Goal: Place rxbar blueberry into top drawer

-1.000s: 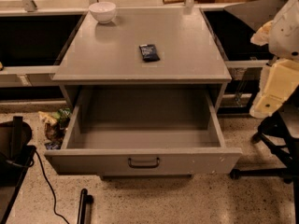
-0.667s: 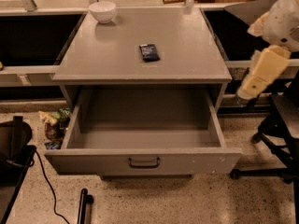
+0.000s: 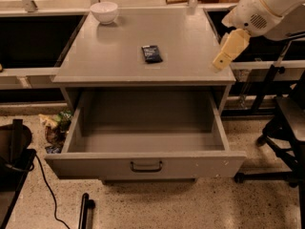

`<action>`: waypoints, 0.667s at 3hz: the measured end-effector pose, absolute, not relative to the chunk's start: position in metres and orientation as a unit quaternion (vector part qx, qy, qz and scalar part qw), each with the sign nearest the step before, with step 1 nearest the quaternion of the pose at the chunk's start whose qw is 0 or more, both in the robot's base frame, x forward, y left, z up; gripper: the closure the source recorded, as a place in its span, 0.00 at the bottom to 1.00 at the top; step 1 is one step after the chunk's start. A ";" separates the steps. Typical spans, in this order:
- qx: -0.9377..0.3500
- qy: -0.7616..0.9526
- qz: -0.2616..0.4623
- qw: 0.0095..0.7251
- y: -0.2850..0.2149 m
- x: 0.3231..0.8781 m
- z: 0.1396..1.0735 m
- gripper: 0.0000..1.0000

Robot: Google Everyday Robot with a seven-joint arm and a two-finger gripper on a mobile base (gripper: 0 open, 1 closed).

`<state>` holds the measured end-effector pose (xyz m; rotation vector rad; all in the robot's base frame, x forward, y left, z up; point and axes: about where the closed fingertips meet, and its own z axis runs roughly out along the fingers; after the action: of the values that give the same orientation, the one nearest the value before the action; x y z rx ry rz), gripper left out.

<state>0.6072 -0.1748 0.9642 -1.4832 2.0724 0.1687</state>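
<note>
**A:** so where's the rxbar blueberry (image 3: 151, 54) sitting?

**B:** flat in about the middle of the grey cabinet's worktop (image 3: 190, 37). The top drawer (image 3: 200, 162) is pulled wide open under the front edge.

**A:** and the gripper (image 3: 224, 58)?

**B:** it's over the right edge near the front right corner, well apart from the bar. Can't tell if it's spread or pressed together. There's a white bowl (image 3: 104, 12) at the back left corner.
</note>
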 end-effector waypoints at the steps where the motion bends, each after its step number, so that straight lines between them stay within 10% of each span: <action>1: -0.556 0.777 0.063 0.290 -0.175 0.607 0.964 0.00; 2: -0.520 0.798 0.052 0.302 -0.169 0.629 0.965 0.00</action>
<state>0.6290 -0.1687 0.9651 -1.3787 2.1153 0.1386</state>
